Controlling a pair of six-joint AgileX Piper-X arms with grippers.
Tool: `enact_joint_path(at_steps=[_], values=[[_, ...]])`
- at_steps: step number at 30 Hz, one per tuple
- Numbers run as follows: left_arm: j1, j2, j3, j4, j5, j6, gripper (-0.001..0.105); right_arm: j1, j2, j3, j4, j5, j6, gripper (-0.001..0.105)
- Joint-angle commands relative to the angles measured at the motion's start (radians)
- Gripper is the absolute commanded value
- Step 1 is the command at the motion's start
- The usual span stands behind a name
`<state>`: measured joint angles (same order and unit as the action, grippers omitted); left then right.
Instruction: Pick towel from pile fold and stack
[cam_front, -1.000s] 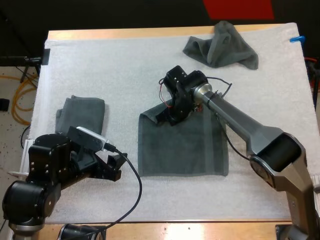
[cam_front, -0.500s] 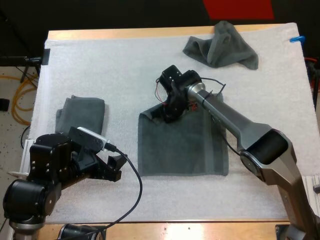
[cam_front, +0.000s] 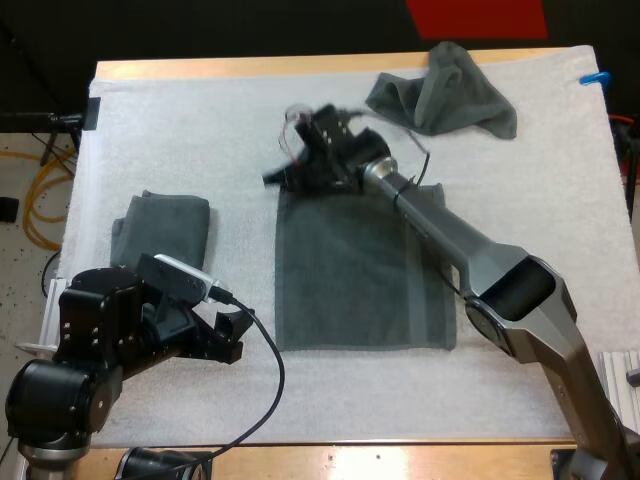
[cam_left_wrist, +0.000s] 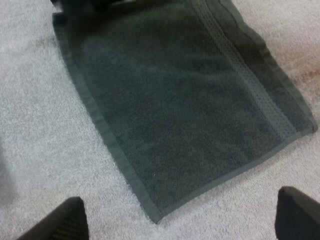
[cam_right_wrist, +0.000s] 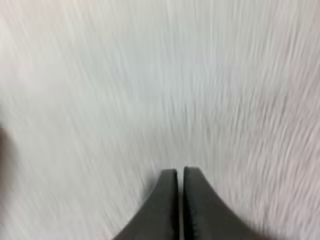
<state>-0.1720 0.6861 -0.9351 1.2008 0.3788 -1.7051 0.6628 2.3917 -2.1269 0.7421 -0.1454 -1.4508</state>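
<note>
At the far edge of the spread towel (cam_front: 360, 270) | right hand (cam_right_wrist: 179, 172) pinched closed on nothing, over bare mat (cam_front: 200, 120) | left hand (cam_left_wrist: 180, 207) wide open off its near-left corner | folded towel (cam_front: 165, 225) left, crumpled towel (cam_front: 445, 95) far right

I see my left end effector (cam_left_wrist: 182, 220) with its two fingers (cam_left_wrist: 70, 222) set wide apart, clear of the dark towel (cam_left_wrist: 180, 100). The towel lies flat on the white mat (cam_left_wrist: 30, 150), a woven band (cam_left_wrist: 250, 85) running along one long side.
</note>
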Motion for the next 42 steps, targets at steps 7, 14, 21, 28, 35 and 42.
enact_joint_path(at_steps=[7,14,21,28,35,42], values=[[0.001,-0.007,-0.007,-0.019,-0.008,0.001,0.073,-0.035,-0.133,-0.091,0.164,0.07,-0.017,0.027],[0.001,-0.007,-0.007,-0.041,-0.008,0.001,0.073,-0.067,-0.272,-0.091,0.441,0.06,-0.184,0.082],[0.001,-0.007,-0.007,-0.044,-0.008,0.001,0.073,-0.115,-0.428,-0.02,0.52,0.092,-0.184,0.076],[0.001,-0.007,-0.007,-0.044,-0.008,0.001,0.073,-0.201,-0.63,0.18,0.526,0.105,-0.192,0.076],[0.001,-0.007,-0.007,-0.047,-0.008,-0.003,0.073,-0.305,-0.89,0.505,0.486,0.139,-0.192,0.076],[0.001,-0.007,-0.007,-0.047,-0.008,-0.003,0.073,-0.363,-1.204,0.894,0.408,0.145,-0.114,0.076]])
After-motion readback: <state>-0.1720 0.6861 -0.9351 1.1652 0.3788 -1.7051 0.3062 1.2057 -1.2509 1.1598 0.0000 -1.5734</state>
